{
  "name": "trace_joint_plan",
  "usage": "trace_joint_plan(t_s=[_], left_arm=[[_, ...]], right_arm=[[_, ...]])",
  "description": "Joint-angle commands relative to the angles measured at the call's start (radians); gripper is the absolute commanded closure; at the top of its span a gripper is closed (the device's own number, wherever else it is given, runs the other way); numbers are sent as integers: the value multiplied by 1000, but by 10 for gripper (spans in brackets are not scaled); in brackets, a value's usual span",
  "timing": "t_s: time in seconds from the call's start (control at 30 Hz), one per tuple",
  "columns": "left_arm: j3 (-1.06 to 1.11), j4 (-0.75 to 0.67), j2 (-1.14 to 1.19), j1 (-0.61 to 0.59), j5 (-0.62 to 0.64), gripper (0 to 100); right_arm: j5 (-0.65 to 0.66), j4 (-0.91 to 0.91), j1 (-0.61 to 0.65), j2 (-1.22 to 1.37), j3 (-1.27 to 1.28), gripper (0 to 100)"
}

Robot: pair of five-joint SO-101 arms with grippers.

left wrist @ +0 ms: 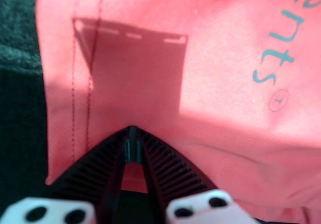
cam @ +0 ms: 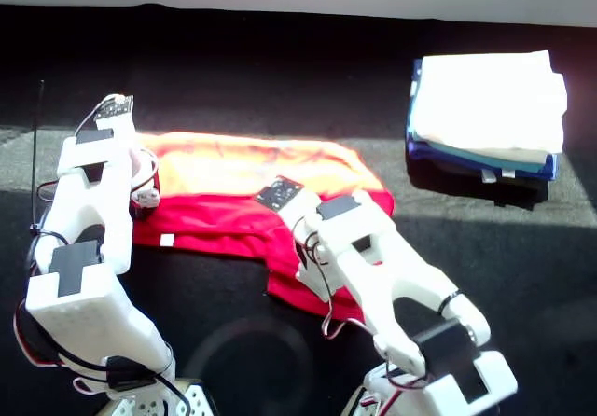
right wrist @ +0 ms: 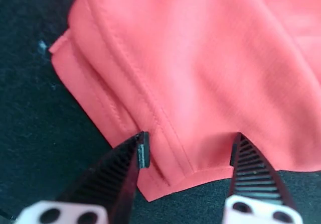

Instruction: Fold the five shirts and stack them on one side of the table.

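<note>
High view: red shirt (cam: 252,201) lies folded in half mid-bench (cam: 233,80), long axis running side to side across the arms' front. Left arm (cam: 89,201) stands over the shirt's left end. Right arm (cam: 373,267) reaches over its near edge, toward the right end. Folded stack (cam: 485,117) sits far right, well apart from the shirt. Right arm is the nearer one to it.

Left wrist view: left claw (left wrist: 131,146) is clenched, tips meeting over the cloth just inside the shirt's side edge. Cannot tell whether any cloth is nipped between them. Teal print (left wrist: 281,48) lies further in, away from the claw.

Right wrist view: right claw (right wrist: 189,151) is released, jaws spread and straddling a corner of the shirt. The stitched hem (right wrist: 165,133) runs between them, with bare bench on either side of the corner. The cloth extends straight ahead of the claw.

Judgement: the shirt is already folded in half lengthwise. Any fold here likely turns on the end-to-end axis, with each arm placed at its own end. The right claw needs to close on the corner it already brackets.
</note>
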State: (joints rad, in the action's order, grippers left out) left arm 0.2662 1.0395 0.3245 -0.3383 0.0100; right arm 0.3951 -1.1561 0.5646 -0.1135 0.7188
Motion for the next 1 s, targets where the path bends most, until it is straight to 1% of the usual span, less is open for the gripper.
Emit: trace_joint_plan(t_s=[0.0,0.1,0.23,0.3,0.4,0.63,0.77,0.97], left_arm=[[4,-20,4,-10,5,990],[4,-20,4,-10,5,990],[4,-20,4,-10,5,990],[4,-20,4,-10,5,990],[4,-20,4,-10,5,990],[4,-20,4,-10,5,990],[4,-20,4,-10,5,990],[4,-20,4,-10,5,990]], right_arm=[[12,5,-24,38,-8,744],[12,16,-25,36,-19,800],[8,12,-68,35,-84,993],[8,-24,-99,35,-125,978],[12,-101,-124,35,-197,993],[14,-262,-122,33,-311,993],[14,-321,-124,-22,-300,993],[15,-292,-107,-226,-119,993]])
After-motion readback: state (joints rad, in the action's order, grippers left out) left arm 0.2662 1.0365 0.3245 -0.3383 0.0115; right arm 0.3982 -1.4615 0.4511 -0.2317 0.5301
